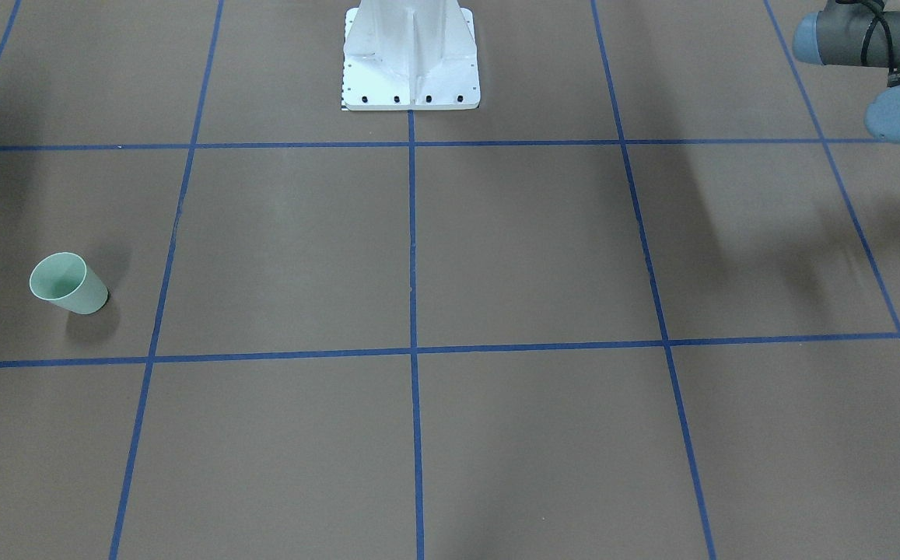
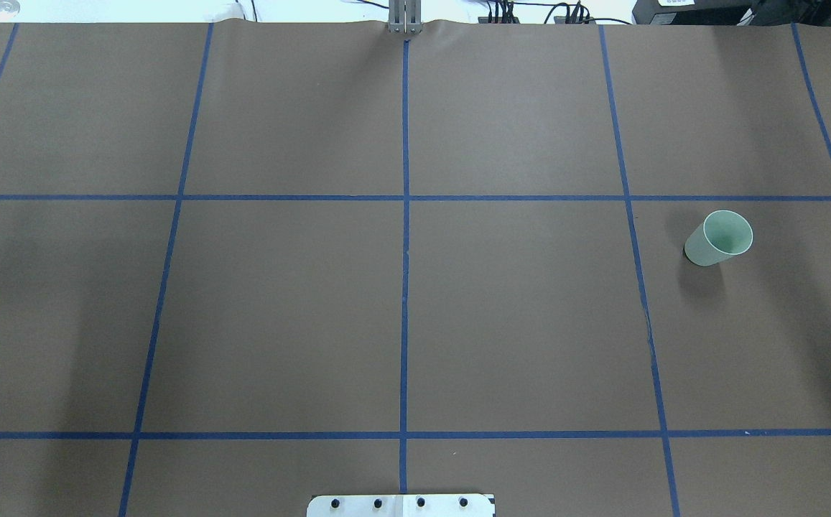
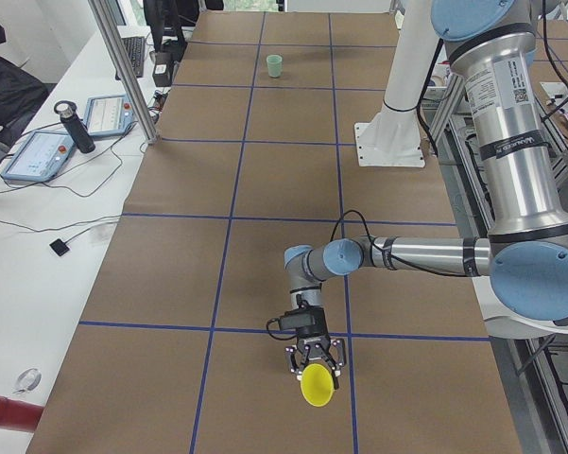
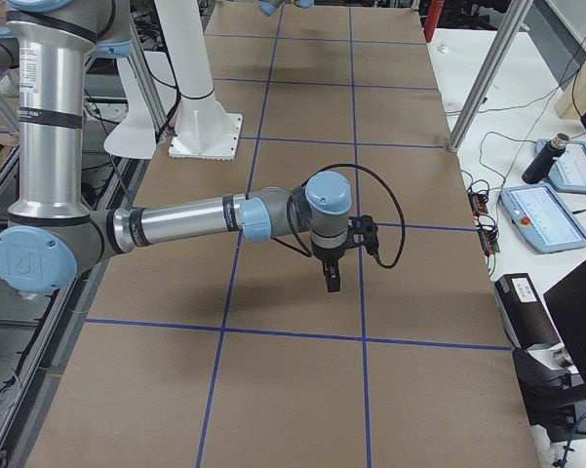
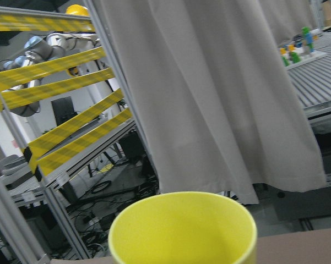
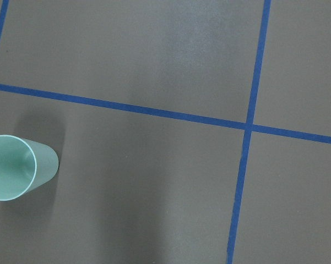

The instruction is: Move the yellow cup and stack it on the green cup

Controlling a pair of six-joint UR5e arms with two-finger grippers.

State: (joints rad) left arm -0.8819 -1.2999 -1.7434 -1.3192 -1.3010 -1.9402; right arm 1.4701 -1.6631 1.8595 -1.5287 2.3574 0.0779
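The green cup (image 2: pixel 718 238) stands upright near the right edge of the tabletop (image 2: pixel 516 323), with much free room around it. The left-side and left wrist views show the yellow cup (image 3: pixel 317 386) at the left gripper (image 3: pixel 315 369), near the left edge. This gripper is closed on the cup; whether the right gripper (image 4: pixel 332 283) is closed, I cannot tell

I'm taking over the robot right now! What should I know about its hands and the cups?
Left hand: bright yellow plastic cup at its fingertips, near the left end of the table; gripped.
Right hand: above the table, nothing visible in it; open or shut unclear.
Pale green plastic cup: upright, alone, on the robot's right side.
Done: no stacking yet. Left: carry yellow across, set it into green.
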